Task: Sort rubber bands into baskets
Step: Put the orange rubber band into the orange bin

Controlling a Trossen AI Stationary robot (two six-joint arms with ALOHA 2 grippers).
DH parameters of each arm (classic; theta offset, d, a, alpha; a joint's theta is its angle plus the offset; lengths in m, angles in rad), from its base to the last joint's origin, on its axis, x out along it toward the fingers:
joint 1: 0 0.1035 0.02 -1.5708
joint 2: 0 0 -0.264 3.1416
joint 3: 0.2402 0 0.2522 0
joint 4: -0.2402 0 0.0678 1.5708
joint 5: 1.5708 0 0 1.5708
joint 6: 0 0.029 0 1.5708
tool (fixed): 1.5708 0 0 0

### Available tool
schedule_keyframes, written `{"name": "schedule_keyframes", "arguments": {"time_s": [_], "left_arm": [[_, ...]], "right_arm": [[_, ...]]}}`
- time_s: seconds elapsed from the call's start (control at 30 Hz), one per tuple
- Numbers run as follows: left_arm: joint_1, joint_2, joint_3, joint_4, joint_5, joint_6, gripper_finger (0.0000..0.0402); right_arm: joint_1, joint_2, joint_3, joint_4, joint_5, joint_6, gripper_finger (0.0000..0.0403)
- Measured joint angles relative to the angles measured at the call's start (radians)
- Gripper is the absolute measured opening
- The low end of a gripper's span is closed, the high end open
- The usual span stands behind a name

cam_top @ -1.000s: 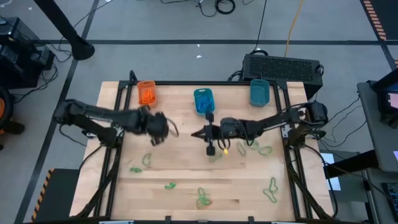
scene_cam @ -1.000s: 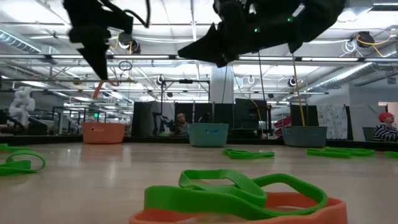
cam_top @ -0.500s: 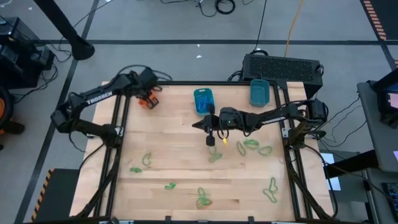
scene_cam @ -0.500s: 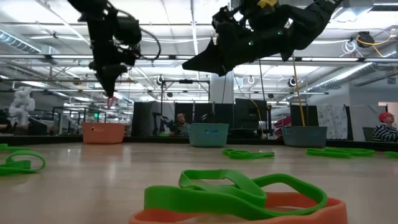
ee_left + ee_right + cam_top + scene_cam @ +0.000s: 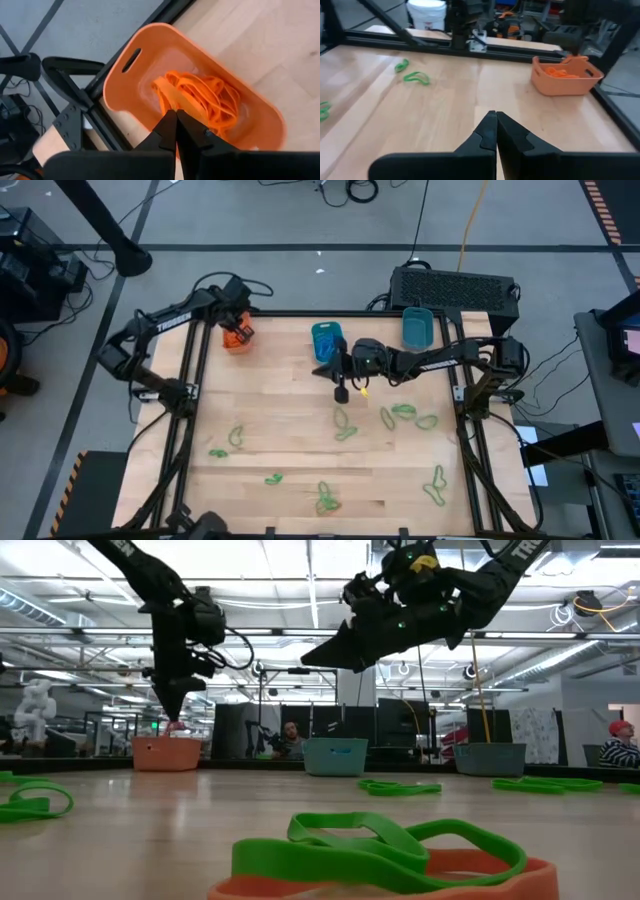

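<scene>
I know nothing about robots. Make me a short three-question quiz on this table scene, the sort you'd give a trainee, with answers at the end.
1. True or false: the left gripper is over the orange basket.
2. How many baskets stand along the table's far edge? A) two B) three C) four
3. What colour are most of the loose rubber bands on the table?

Key:
1. True. It hangs shut above the orange basket, which already holds a heap of orange bands.
2. B. One orange, plus the middle blue basket and the right blue basket.
3. Green. The right gripper, also shut, is near the middle blue basket.
</scene>
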Motion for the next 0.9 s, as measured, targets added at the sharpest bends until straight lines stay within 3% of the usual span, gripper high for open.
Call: {"name": "schedule_keyframes", "arguments": {"time_s": [0.6, 0.77, 0.9], "left_arm": [[0.005, 0.028, 0.006, 0.007, 0.000, 0.028, 0.0111], [-0.004, 0.022, 0.026, -0.026, 0.006, -0.013, 0.0126], [-0.062, -0.033, 0.017, 0.012, 0.094, -0.052, 0.0127]], "right_arm": [[-0.014, -0.014, 0.000, -0.020, -0.019, -0.001, 0.0000], [-0.011, -0.062, 0.000, -0.182, -0.013, -0.005, 0.0000], [0.021, -0.156, 0.000, -0.358, 0.011, 0.006, 0.0000]]}}
